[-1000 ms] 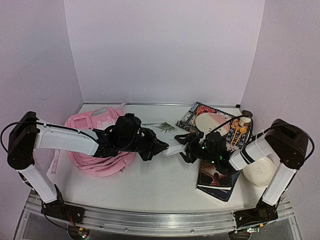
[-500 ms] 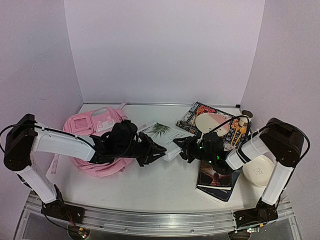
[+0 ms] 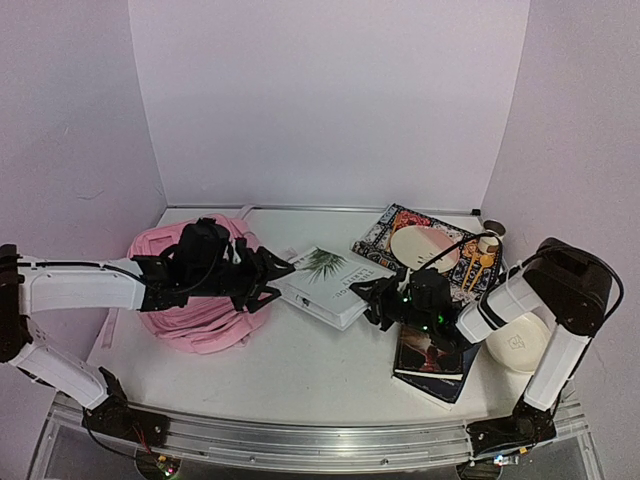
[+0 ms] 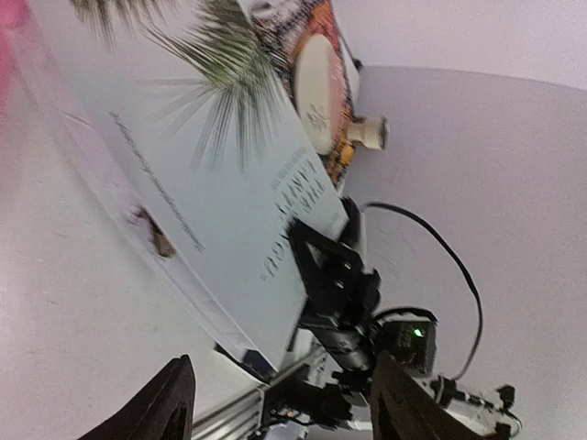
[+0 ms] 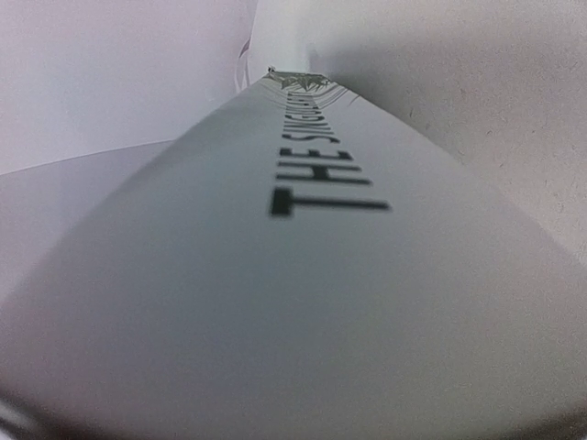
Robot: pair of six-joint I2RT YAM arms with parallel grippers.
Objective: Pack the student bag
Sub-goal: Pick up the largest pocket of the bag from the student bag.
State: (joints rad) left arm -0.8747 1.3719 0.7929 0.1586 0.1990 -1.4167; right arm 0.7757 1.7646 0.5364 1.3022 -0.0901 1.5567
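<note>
Our left gripper (image 3: pixel 281 280) hangs wide open and empty at the 3 o'clock edge of the bag (image 3: pixel 195 325). The bag lies slumped at 9 o'clock on the table (image 3: pixel 300 375). Our right gripper (image 3: pixel 368 296) is clamped on the 3 o'clock corner of the white book (image 3: pixel 325 282), which lies mid-table, just beside the bag

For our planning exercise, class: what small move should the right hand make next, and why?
Probably slide the book left toward the bag. The right hand grips the book's right end, the bag lies near its other end, and the left hand is open beside it.
</note>
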